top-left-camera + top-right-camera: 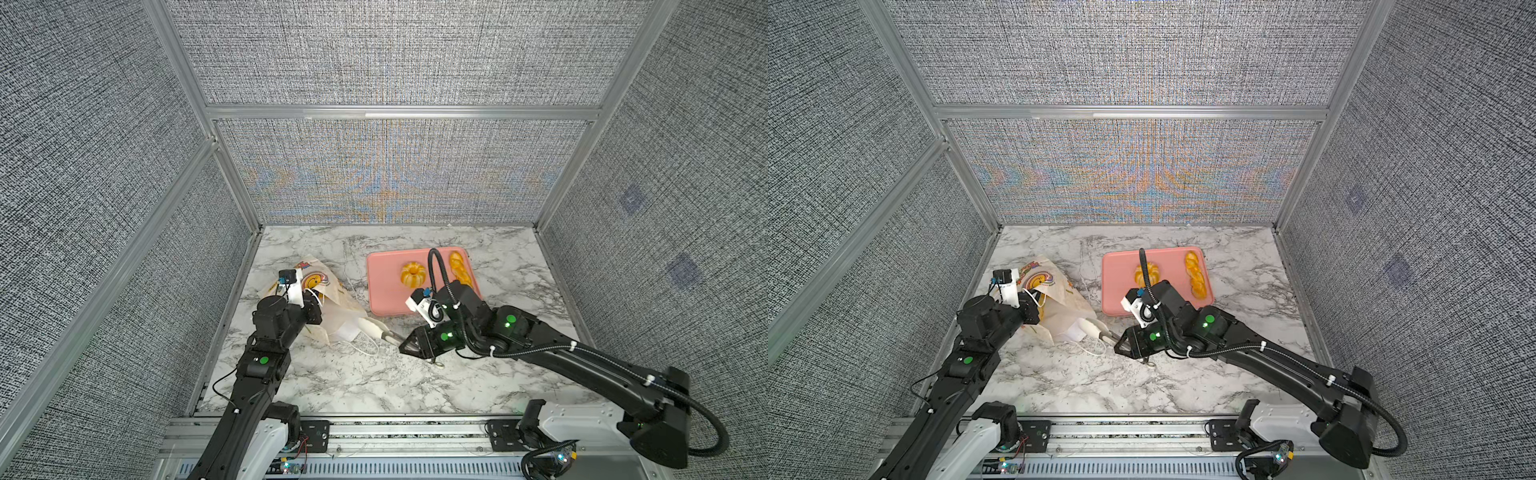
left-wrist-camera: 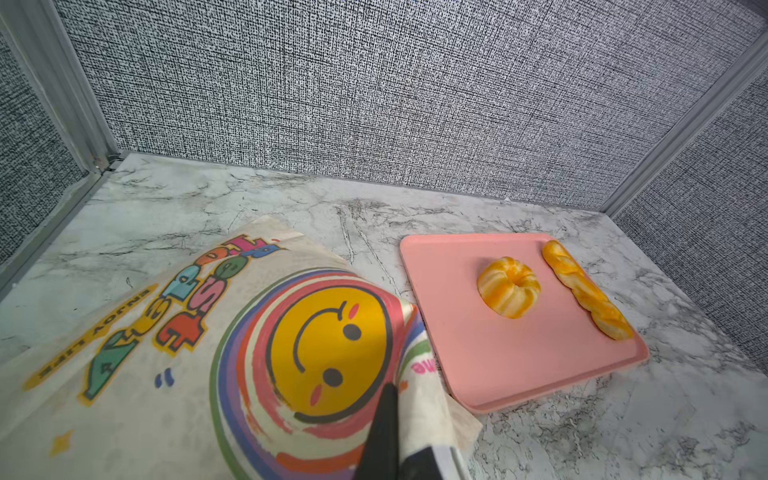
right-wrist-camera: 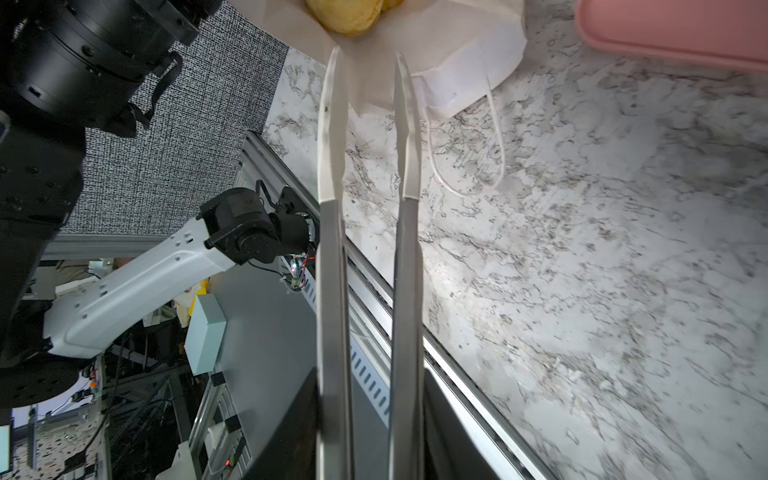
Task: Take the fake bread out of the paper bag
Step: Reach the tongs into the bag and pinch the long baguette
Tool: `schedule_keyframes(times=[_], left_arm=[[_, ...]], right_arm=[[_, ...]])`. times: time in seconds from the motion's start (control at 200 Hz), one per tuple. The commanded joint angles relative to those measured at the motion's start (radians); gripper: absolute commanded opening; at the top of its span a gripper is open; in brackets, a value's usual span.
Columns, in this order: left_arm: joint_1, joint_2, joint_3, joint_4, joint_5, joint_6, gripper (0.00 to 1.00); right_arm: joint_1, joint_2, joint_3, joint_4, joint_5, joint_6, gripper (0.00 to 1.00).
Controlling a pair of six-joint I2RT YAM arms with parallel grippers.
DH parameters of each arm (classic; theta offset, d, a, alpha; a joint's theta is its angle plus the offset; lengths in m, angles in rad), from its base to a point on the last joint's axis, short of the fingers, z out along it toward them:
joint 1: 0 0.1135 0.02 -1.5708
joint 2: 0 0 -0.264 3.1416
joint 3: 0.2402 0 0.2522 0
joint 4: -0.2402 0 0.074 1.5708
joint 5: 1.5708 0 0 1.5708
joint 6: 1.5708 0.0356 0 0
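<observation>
The cream paper bag [image 1: 332,291] [image 1: 1059,291] [image 2: 166,374] lies on its side on the marble top, smiley face up, mouth towards the front. My left gripper [image 1: 313,309] [image 1: 1032,311] [image 2: 395,399] is shut on the bag's upper edge near the mouth. My right gripper [image 1: 409,345] [image 1: 1125,343] [image 3: 370,436] is shut on metal tongs [image 1: 376,330] [image 3: 332,249], whose pale tips stand slightly apart at the bag's mouth [image 3: 457,37]. One yellow piece of fake bread [image 3: 345,16] shows inside the bag, just beyond the tips. A ring bun [image 1: 411,274] [image 2: 509,286] and a twisted loaf [image 1: 459,268] [image 2: 586,289] lie on the tray.
The pink tray [image 1: 386,299] [image 1: 1117,291] [image 2: 478,353] sits right of the bag, partly under my right arm. A white cord handle [image 1: 365,349] [image 3: 465,166] loops onto the marble at the bag's mouth. Grey panel walls close three sides.
</observation>
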Motion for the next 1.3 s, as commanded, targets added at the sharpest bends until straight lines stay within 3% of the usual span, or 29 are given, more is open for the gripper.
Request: schedule_keyframes(times=[0.0,0.205,0.57,0.79,0.935,1.296], left_arm=[[0.0,-0.003,-0.001,0.017,0.025,-0.004,0.0],[0.0,0.011,0.01,0.011,0.021,-0.01,0.0],[0.0,0.024,0.016,0.028,0.031,-0.041,0.0],[0.0,0.043,0.024,0.045,0.041,-0.045,0.0],[0.0,0.05,0.024,0.047,0.045,-0.042,0.0],[-0.001,0.05,0.009,0.06,0.052,-0.044,0.0]], right_arm=[[0.016,0.06,0.001,0.211,-0.058,0.06,0.36],[0.035,0.185,-0.042,0.488,-0.101,0.194,0.36],[0.029,0.406,-0.149,1.081,0.097,0.605,0.41],[0.02,0.565,-0.133,1.348,0.117,0.76,0.48],[0.013,0.651,-0.117,1.448,0.127,0.833,0.54],[-0.014,0.734,-0.056,1.464,0.161,0.866,0.55]])
